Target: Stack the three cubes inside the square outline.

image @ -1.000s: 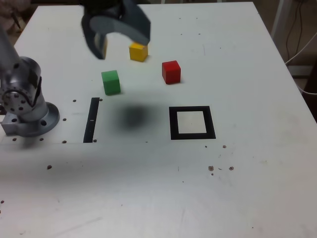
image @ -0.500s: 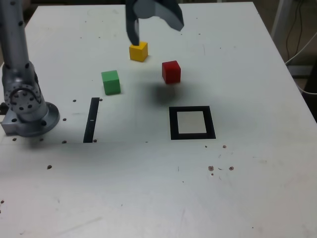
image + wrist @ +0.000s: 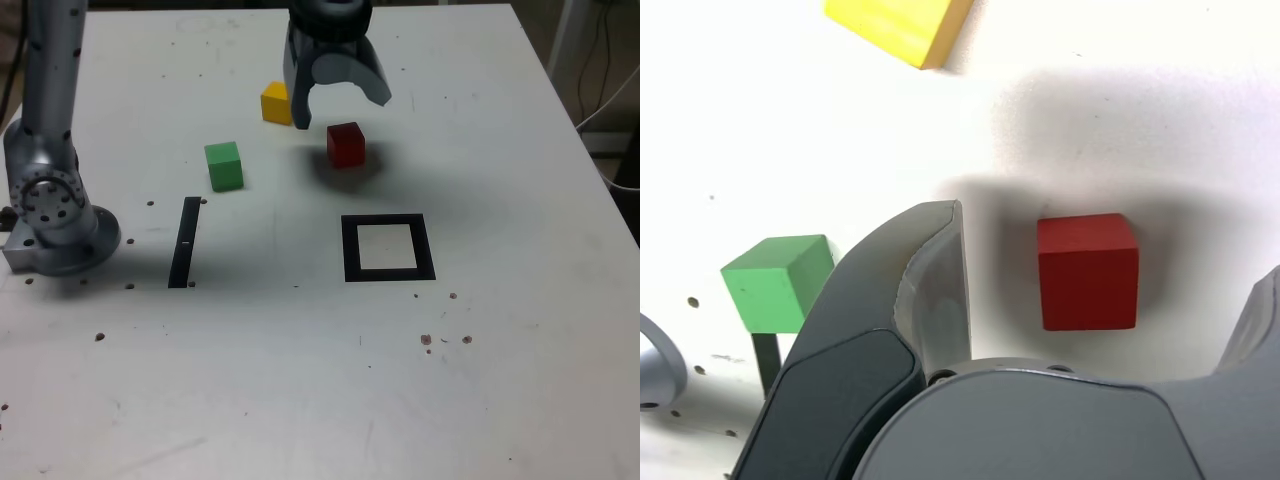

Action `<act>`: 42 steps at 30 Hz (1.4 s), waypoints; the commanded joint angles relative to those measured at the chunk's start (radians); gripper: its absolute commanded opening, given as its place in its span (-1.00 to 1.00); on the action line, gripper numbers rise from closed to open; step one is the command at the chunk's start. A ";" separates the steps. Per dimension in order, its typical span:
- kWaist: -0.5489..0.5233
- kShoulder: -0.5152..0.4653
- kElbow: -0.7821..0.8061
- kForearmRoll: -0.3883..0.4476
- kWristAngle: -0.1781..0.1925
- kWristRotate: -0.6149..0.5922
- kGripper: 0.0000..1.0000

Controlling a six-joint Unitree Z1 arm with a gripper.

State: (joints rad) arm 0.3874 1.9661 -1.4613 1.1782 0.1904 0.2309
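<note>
Red is the colour of the cube (image 3: 346, 143) that sits on the white table (image 3: 500, 380), right under the gripper (image 3: 340, 105). The gripper's jaws are spread wide, wider than the cube, and they hold nothing; in the wrist view the red cube (image 3: 1087, 271) lies in the gap between them, not touched. The yellow cube (image 3: 275, 102) sits just beside one jaw, on the exterior view's left. The green cube (image 3: 224, 165) is further left and nearer the camera, well apart from the others. The square outline (image 3: 388, 248) lies flat, near the red cube, with bare table between them and all round it. A narrow black strip (image 3: 184, 241) lies below the green cube. The arm's round grey base (image 3: 55, 215) stands by the table's left edge.
</note>
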 commanded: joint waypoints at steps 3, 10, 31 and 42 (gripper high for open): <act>0.001 0.045 -0.005 -0.007 -0.027 -0.006 0.93; 0.000 0.087 -0.005 -0.038 -0.071 -0.013 0.82; 0.016 0.115 -0.003 -0.056 -0.105 -0.023 0.09; 0.018 0.112 -0.007 -0.092 -0.103 -0.027 -0.49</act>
State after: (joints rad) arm 0.4039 2.0785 -1.4652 1.0935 0.0851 0.2058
